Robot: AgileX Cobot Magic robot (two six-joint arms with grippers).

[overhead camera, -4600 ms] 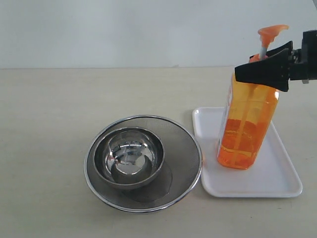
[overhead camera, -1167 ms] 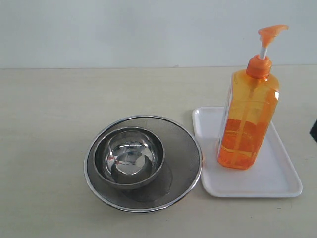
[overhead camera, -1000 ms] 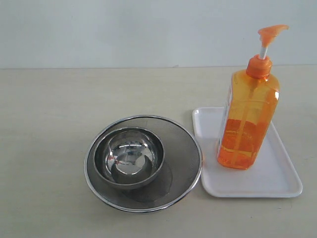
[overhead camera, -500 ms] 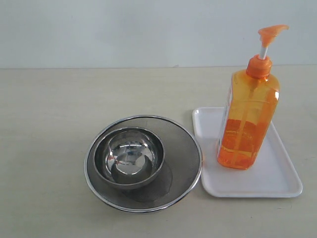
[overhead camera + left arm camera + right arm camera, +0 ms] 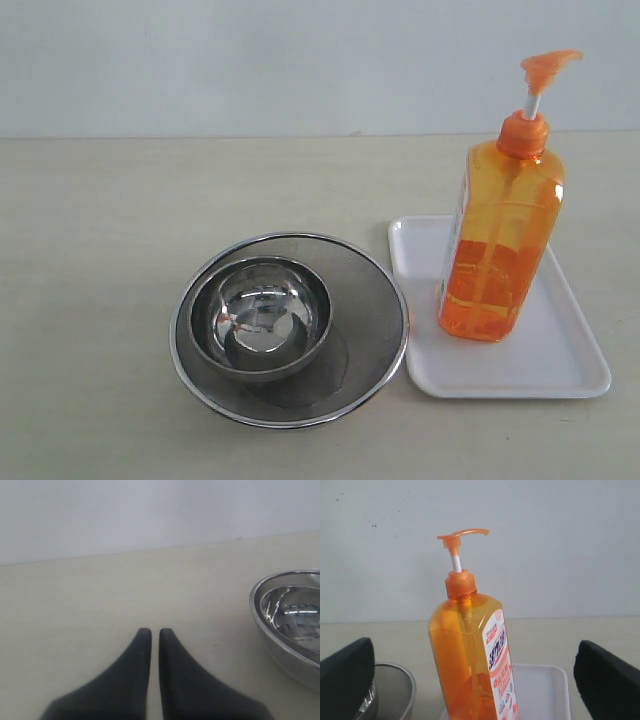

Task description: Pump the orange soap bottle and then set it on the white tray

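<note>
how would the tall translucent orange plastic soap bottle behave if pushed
Likely tips: the orange soap bottle stands tall on a narrow base on the flat white plastic tray. Liquid seems only in its lower half, which may steady it. Smooth walls could slip.

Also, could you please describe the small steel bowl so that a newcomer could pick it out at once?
On the beige table, left of the white tray, lies a larger round steel bowl. The small bowl sits inside it: solid, mirror-shiny steel, where the larger bowl is duller.
</note>
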